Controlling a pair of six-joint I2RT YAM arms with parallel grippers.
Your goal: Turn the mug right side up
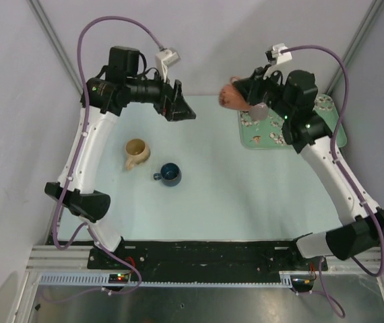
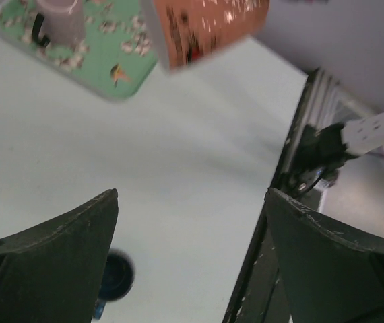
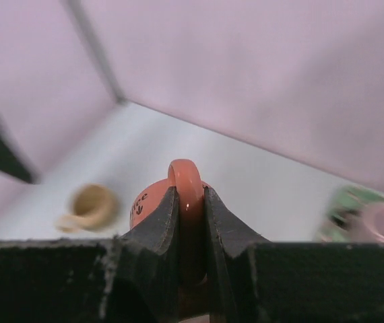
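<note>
The orange mug (image 1: 230, 97) hangs in the air above the far middle of the table, and my right gripper (image 1: 247, 94) is shut on its handle. In the right wrist view the handle loop (image 3: 186, 183) is pinched between both fingers, with the mug's body (image 3: 142, 202) behind the right gripper (image 3: 189, 196). My left gripper (image 1: 182, 110) stands open and empty just left of the mug, apart from it. The left wrist view shows the left gripper (image 2: 192, 195) with its jaws wide apart and the mug (image 2: 209, 30) at the top edge, blurred.
A beige mug (image 1: 137, 153) and a small dark blue mug (image 1: 170, 173) sit on the table's left half. A green patterned tray (image 1: 271, 139) at the far right carries a pale pink cup (image 1: 259, 114). Grey walls close in the back and sides.
</note>
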